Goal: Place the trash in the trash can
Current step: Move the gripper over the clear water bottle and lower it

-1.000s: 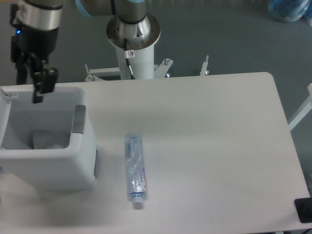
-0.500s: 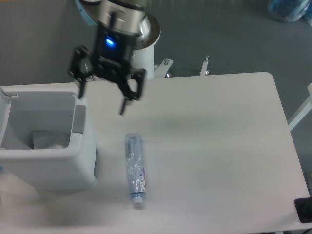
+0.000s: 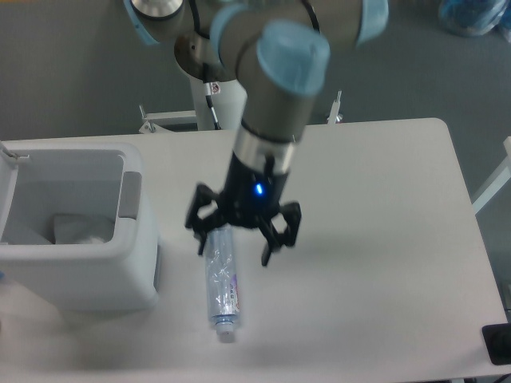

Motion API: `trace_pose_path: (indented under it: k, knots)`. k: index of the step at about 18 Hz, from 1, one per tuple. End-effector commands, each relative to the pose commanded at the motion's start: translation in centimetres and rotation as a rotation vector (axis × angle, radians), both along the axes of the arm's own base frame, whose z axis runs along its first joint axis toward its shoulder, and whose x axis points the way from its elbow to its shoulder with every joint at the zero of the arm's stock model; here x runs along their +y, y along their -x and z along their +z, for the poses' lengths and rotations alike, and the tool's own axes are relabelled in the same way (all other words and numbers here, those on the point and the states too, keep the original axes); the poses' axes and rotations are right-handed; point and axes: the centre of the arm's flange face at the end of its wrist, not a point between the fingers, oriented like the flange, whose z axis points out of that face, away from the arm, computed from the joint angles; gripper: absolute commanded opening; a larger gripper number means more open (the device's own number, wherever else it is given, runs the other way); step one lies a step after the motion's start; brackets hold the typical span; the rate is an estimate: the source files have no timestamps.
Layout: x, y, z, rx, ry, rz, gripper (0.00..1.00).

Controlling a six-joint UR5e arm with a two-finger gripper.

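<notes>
A slim clear plastic bottle with a blue-purple label and white cap lies on the white table, cap toward the front edge. My gripper hangs open just above the bottle's upper end, one fingertip at its left side and the other to its right, nothing held. The white trash can stands at the left of the table. Inside it lies a pale crumpled clear bag.
The arm's base column rises behind the table's far edge. The grey handle tab sits on the bin's right rim. A black object sits at the front right corner.
The arm swung from above the trash can rightward and down over the table. The gripper now hovers open over the bottle's upper end. The bottle has not moved.
</notes>
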Motion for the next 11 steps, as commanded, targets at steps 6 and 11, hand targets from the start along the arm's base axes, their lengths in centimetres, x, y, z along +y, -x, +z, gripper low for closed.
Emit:
trace_pose_path:
  k: [6, 11]
  knots:
    - [2.1, 2.2, -7.6, -0.021, 0.064, 0.002, 1.00]
    - [3.8, 1.7, -12.0, -0.001, 0.128, -0.009, 1.00]
